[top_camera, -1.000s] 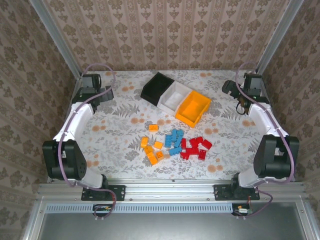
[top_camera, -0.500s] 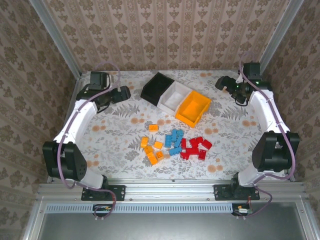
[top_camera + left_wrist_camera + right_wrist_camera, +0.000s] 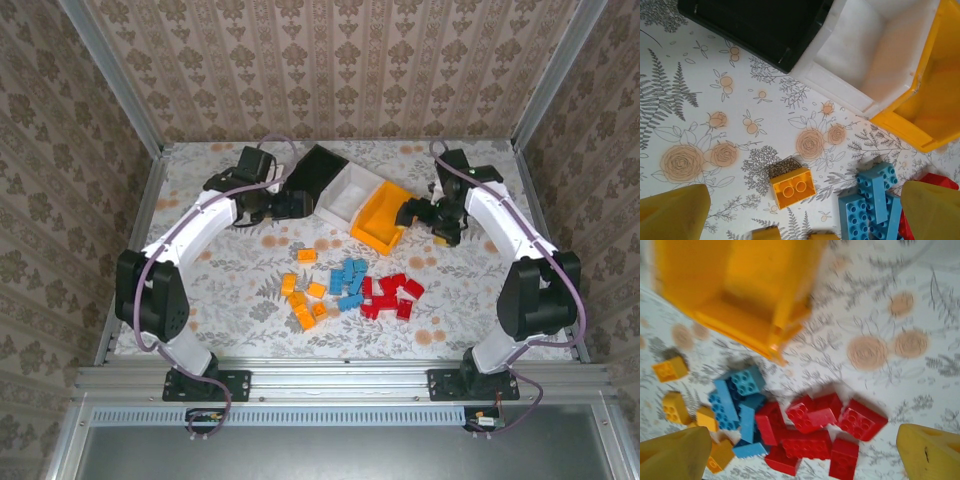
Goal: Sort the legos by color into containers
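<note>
Orange, blue, red legos (image 3: 350, 275) lie clustered near the containers (image 3: 350, 200)

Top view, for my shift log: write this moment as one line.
left gripper open, by black bin | right gripper open, by orange bin | bricks loose on table, none held

Overhead, plus wrist close-ups sharing legos (image 3: 348, 275)
</note>
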Robot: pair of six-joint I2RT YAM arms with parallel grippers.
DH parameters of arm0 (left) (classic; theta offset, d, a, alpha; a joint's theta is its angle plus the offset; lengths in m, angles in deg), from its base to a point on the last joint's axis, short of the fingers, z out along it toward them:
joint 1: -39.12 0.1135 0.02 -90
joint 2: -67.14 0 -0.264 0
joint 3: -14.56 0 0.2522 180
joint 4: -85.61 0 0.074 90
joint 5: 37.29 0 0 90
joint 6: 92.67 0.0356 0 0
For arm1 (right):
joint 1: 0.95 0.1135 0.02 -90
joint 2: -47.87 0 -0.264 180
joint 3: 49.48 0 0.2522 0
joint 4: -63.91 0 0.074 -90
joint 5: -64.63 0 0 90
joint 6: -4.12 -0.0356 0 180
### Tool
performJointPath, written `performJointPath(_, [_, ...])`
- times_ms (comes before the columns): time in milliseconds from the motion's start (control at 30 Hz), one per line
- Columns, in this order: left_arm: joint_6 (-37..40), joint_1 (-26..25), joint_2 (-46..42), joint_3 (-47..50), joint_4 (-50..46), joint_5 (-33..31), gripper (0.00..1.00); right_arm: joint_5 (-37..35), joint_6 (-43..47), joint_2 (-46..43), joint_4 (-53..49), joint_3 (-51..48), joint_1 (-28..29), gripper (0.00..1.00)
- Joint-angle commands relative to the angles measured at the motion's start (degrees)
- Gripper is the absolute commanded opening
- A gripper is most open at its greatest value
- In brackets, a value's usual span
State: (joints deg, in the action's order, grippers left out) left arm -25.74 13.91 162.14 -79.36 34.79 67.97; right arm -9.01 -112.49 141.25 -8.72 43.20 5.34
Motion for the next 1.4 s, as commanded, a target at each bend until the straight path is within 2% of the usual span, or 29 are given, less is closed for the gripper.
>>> performJointPath(0, [-2.5, -0.5, 0.8, -1.8, -1.6, 0.6, 1.0, 2.0, -4.2, 0.7, 2.8, -2.6, 0.0, 0.96])
performJointPath(167, [-2.1, -0.5, 1.8, -2.3, -4.1, -0.1, 1.0, 1.4, -6.4, 4.2, 6.7, -2.6, 0.2, 0.96])
performJointPath(267, [-0.9, -0.5, 1.5, -1.8, -4.3, 0.1, 1.0, -1.8, -6.9, 6.9, 5.5, -1.0, 0.5, 0.96])
performJointPath(500, [1.2, 1.0, 2.0, 0.3, -0.3, 2.7, 1.0, -5.6, -10.0, 7.5, 6.7, -0.4, 2.6, 0.96])
performJointPath(633, [0.6, 1.7, 1.9, 1.1, 1.7, 4.4, 1.0, -5.0, -10.0, 5.1, 5.6, -2.0, 4.0, 0.96])
performJointPath(833, [1.0, 2.3, 4.3, -0.6, 1.6, 4.6, 1.0, -3.7, -5.3, 5.1, 4.0, -1.6, 3.9, 0.96])
performJointPath(1033, [1.0, 1.8, 6.1, -2.4, 1.5, 4.9, 1.0, -2.5, -5.4, 4.2, 6.8, -2.6, 4.2, 0.96])
performJointPath(1367, [-3.0, -0.4, 0.9, 8.8, 14.5, 0.9, 1.0, -6.6, -8.2, -7.1, 14.8, -15.0, 9.7, 0.96])
